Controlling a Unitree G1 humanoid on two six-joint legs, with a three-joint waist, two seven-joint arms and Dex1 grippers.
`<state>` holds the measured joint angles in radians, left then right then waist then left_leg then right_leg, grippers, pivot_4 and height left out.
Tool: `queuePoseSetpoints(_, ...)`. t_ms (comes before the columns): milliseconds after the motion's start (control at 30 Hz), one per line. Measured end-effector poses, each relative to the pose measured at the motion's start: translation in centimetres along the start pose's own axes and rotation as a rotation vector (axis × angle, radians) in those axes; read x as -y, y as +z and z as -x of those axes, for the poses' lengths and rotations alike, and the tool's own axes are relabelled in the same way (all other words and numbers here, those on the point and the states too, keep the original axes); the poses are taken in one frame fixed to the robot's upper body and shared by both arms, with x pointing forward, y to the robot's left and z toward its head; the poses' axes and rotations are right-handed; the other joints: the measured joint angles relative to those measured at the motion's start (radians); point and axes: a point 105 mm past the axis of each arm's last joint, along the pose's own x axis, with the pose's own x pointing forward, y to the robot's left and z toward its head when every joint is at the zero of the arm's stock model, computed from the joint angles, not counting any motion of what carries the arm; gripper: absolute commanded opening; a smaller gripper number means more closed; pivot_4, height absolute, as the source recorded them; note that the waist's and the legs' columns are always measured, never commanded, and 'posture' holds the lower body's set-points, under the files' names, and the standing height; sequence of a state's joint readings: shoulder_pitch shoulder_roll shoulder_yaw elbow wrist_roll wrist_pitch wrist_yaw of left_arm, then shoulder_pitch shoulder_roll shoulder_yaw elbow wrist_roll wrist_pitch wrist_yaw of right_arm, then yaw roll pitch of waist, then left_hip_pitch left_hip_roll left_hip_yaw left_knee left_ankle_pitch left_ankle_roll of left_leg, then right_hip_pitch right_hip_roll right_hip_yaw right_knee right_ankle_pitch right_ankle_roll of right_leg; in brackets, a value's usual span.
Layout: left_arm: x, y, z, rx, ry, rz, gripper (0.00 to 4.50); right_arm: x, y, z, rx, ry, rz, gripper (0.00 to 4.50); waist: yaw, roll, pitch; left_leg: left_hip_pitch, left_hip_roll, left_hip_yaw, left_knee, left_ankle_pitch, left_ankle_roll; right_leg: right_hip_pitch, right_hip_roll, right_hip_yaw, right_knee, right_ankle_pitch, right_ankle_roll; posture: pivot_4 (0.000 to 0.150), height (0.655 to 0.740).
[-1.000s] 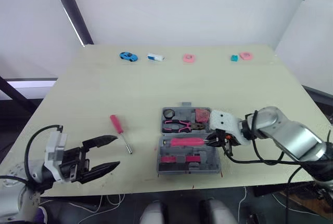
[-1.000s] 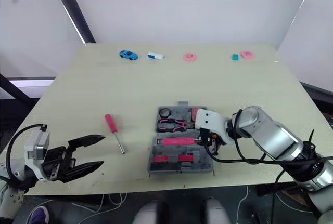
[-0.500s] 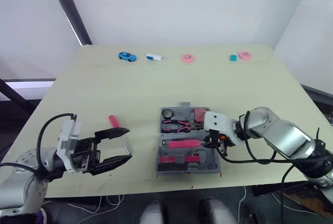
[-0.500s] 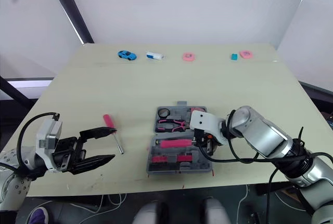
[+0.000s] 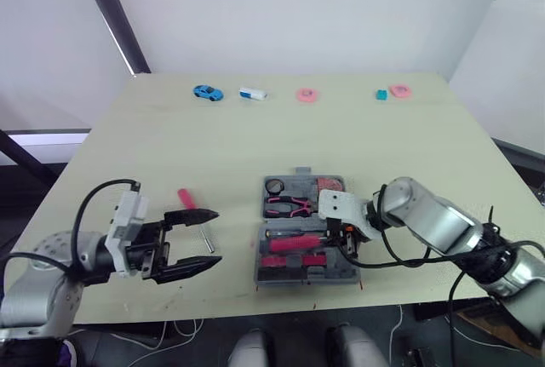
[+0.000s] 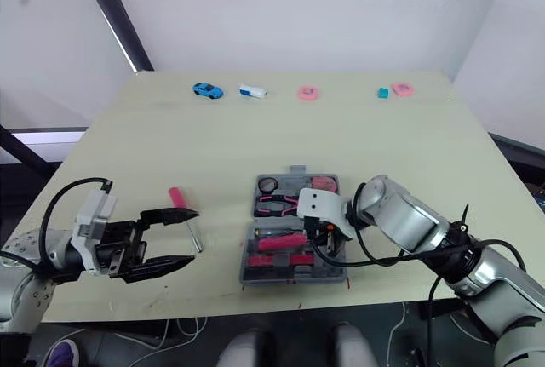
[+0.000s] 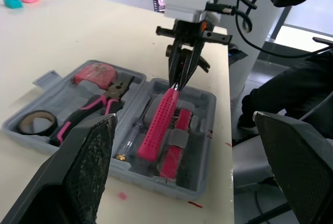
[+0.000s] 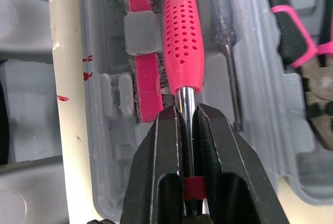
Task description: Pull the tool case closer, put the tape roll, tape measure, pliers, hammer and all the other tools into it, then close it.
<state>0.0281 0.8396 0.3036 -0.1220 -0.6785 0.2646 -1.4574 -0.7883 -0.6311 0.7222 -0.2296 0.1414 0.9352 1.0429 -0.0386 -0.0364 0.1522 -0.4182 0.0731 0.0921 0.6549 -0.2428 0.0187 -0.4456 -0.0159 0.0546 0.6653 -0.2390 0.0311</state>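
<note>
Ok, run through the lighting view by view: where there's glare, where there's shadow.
Left eye view: even, diffuse light on the table; the tool case throws hardly any shadow. Left wrist view: no glare on the case under the right hand. Right wrist view: a bright streak down the steel shaft of the pink-handled tool, between the right hand's fingers.

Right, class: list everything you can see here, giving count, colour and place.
tool case: 1, grey, open, table's near middle
hammer: 1, pink handle, tilted into case
pliers: 1, pink-black, in case
tape roll: 1, black, in case
tape measure: 1, pink, in case
screwdriver: 1, red, table, left of case
toy car: 1, blue, far edge
table: 1, pale
left gripper: open, by screwdriver
right gripper: shut on hammer shaft
</note>
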Motion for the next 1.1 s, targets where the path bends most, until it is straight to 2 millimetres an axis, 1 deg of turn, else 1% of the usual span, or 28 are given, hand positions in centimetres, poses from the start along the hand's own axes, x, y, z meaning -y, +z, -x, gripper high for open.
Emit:
queuePoseSetpoints(267, -0.1, 0.0, 0.0, -0.008, 0.002, -0.013, 4.50, 0.5, 1.3, -1.6, 0.021, 0.014, 0.021, 0.09, -0.002, 0.000, 0.000, 0.001, 0.000, 0.000, 0.000, 0.000, 0.000, 0.000, 0.000, 0.000, 0.002, 0.000, 0.001, 0.150, 0.7400)
queuePoseSetpoints(400, -0.1, 0.0, 0.0, -0.009, 0.003, -0.012, 4.50, 0.6, 1.3, -2.3, 0.014, 0.021, 0.008, 0.09, -0.006, 0.000, 0.000, 0.003, 0.000, 0.000, 0.001, 0.000, 0.000, 0.000, 0.001, 0.001, 0.007, 0.000, -0.001, 0.150, 0.7400)
queuePoseSetpoints(567, 0.1, -0.5, 0.1, -0.012, 0.006, 0.003, 4.50, 0.8, 1.2, -2.6, 0.010, 0.023, 0.011, 0.09, -0.006, 0.000, 0.000, 0.004, 0.001, -0.002, 0.003, 0.000, 0.000, -0.001, 0.002, 0.000, 0.012, -0.002, -0.003, 0.150, 0.7400)
queuePoseSetpoints(1067, 0.2, -0.6, 0.0, -0.003, 0.010, -0.011, 4.50, 0.9, 0.8, -3.0, 0.003, 0.040, 0.013, 0.09, -0.005, 0.000, 0.000, 0.003, 0.001, -0.003, 0.005, 0.000, 0.000, -0.001, 0.002, -0.001, 0.013, -0.002, -0.004, 0.150, 0.7400)
queuePoseSetpoints(1100, 0.2, -0.6, 0.0, -0.003, 0.011, -0.011, 4.50, 0.8, 0.8, -3.1, 0.004, 0.043, 0.015, 0.52, -0.005, 0.000, 0.000, 0.003, 0.001, -0.003, 0.005, 0.000, 0.000, -0.001, 0.002, -0.001, 0.013, -0.002, -0.004, 0.150, 0.7400)
